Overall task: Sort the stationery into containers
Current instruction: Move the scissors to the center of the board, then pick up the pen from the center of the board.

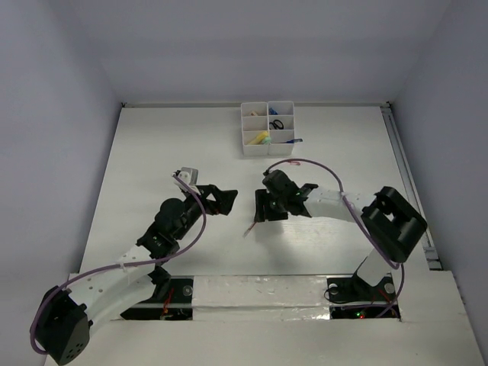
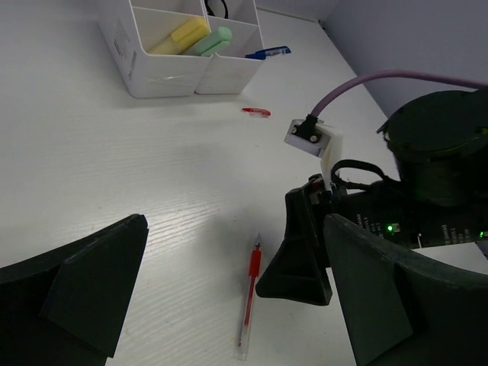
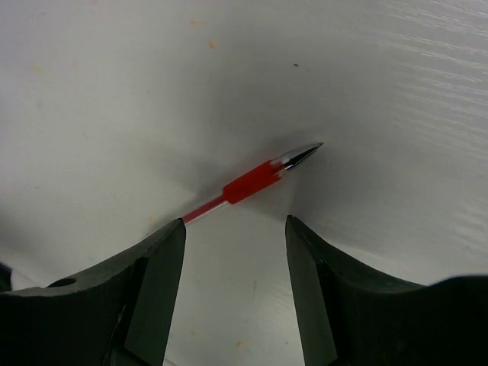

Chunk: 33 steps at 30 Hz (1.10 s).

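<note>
A red pen [image 1: 250, 227] lies on the white table between my two arms. In the left wrist view the red pen [image 2: 250, 299] lies just left of my right gripper's finger [image 2: 299, 263]. My right gripper [image 1: 266, 215] is open and low over the table. In the right wrist view [image 3: 235, 229] the pen [image 3: 252, 181] lies just beyond its fingertips, its shaft running behind the left one. My left gripper [image 1: 223, 200] is open and empty, left of the pen [image 2: 235, 229]. The white organizer tray [image 1: 248, 145] stands at the back.
The tray [image 2: 164, 80] holds a yellow marker [image 2: 179, 36], a pale-green marker [image 2: 210, 40], small black scissors [image 1: 277, 123] and a blue pen [image 2: 268, 52] poking over its wall. A small red cap [image 2: 256, 112] lies on the table near the tray.
</note>
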Available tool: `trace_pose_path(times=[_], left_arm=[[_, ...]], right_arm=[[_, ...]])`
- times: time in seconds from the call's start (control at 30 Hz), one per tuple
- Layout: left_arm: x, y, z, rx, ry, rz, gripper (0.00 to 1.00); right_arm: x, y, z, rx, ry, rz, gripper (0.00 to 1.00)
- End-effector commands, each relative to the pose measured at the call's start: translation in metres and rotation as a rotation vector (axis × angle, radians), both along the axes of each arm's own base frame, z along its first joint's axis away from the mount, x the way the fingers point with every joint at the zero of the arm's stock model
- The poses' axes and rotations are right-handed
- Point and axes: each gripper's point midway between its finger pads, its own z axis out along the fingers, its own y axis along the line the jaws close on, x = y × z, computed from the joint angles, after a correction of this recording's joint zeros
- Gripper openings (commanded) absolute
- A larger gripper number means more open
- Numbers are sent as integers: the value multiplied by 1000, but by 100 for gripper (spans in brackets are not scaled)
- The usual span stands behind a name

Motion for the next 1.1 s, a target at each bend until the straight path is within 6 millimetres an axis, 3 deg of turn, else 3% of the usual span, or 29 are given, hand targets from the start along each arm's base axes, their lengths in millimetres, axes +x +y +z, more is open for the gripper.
trace_pose_path(times=[0.0,0.2,0.4,0.77,0.87,0.93,1.03,1.07], left_arm=[[-1,-2,9,-24,-29,-5,99],[-2,-4,10,-29,-30,-18,99],[-2,-3,11,-29,-30,-16,99],[0,7,12,-37,-36,38,99],[2,8,10,-35,-29,49,99],[4,11,8,-34,-21,73,99],[6,15,6,-40,-11,100,99],[7,15,7,-45,-12,105,99]], right_arm=[[15,7,-1,-26,-17,-34,58],[23,3,-17,-151,-27,-33,46],[16,-7,-30,-285,-15,-4,33],[13,-24,-50,-522,-5,63,30],[14,-35,-56,-594,-3,63,13],[18,-37,-54,-612,-20,56,0],[29,-33,-37,-581,-88,20,0],[43,-23,-13,-492,-154,-18,0]])
